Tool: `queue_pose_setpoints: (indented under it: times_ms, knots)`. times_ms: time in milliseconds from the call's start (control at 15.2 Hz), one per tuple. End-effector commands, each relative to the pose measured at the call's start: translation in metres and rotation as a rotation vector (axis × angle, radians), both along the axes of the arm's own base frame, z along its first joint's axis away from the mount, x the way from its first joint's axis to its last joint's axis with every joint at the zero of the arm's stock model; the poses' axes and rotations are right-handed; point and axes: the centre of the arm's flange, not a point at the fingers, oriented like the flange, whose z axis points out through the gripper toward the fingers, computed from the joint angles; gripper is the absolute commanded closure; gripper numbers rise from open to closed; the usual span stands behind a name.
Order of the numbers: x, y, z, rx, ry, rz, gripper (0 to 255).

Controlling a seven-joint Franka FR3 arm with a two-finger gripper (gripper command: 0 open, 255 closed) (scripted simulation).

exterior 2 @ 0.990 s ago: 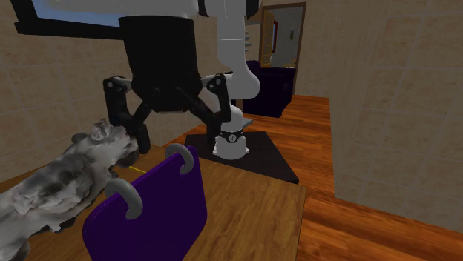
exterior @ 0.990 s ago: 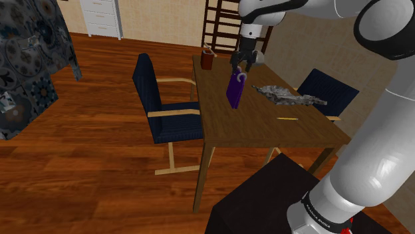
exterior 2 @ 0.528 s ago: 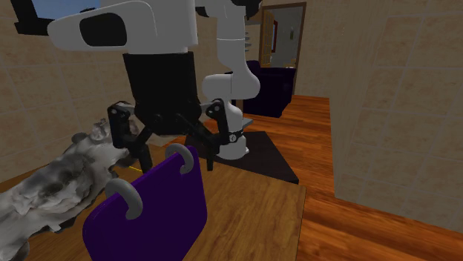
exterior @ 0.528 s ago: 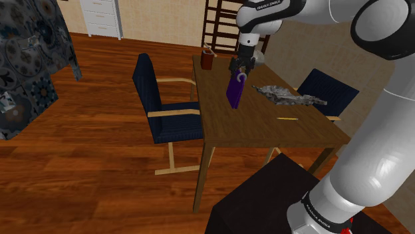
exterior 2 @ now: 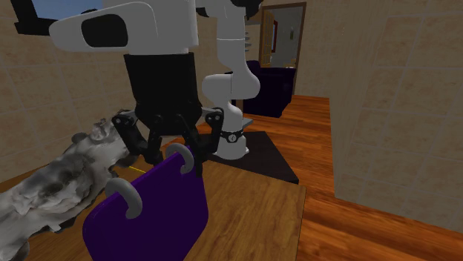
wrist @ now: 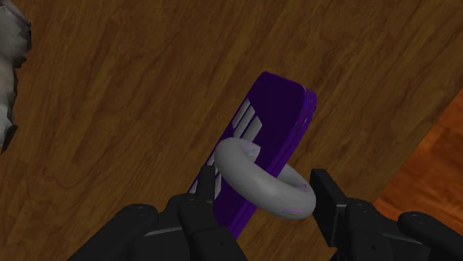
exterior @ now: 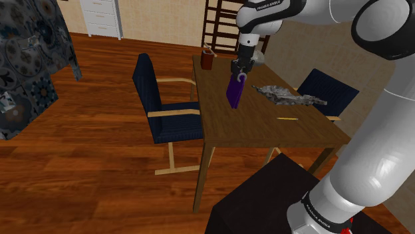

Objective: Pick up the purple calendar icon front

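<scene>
- The gripper (exterior: pixel 238 72) hangs from the white arm in the upper middle of the shoulder view, pointing down at the far part of the wooden table (exterior: pixel 266 129).
- The purple calendar icon (exterior: pixel 233 93) stands upright on that table directly under the gripper, a little above the centre of the frame.
- In the second exterior view the calendar (exterior 2: pixel 152 211) fills the lower left. It is a flat purple slab on edge with two grey rings through its top.
- There the gripper (exterior 2: pixel 172 157) sits low over the ring nearer the arm, the grey ring (exterior 2: pixel 180 154), with one black finger on each side of it.
- In the wrist view the gripper (wrist: pixel 263 180) has closed around the calendar's top edge. One finger (wrist: pixel 200 204) presses the purple face (wrist: pixel 278 111), which carries pale bars, and the other finger meets the far side of the ring (wrist: pixel 252 174). This looks like a grasp, with the slab's lower edge still on the wood.
- A crumpled grey mass (exterior: pixel 292 96) lies on the table to the right of the calendar in the shoulder view, near it but apart. It appears at the left edge of the second exterior view (exterior 2: pixel 59 182).
- A thin yellow stick (exterior: pixel 287 119) lies lower right of that mass.
- A small brown box (exterior: pixel 208 60) stands at the table's far left corner.
- A blue chair (exterior: pixel 156 106) stands left of the table and another (exterior: pixel 326 90) to its right.
- The dark stand (exterior: pixel 266 199) occupies the lower right.
</scene>
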Motion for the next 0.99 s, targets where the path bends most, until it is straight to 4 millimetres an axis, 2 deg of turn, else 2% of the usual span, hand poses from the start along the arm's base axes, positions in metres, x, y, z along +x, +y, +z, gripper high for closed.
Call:
queue_pose_setpoints:
  times_ms: [0, 66, 924]
  knots:
    - [0.0, 0.0, -0.001, 0.001, 0.002, 0.0, 255]
    - [0.001, 0.0, -0.001, 0.001, 0.002, 0.0, 255]
    - [0.001, 0.0, 0.067, 0.001, 0.002, 0.0, 255]
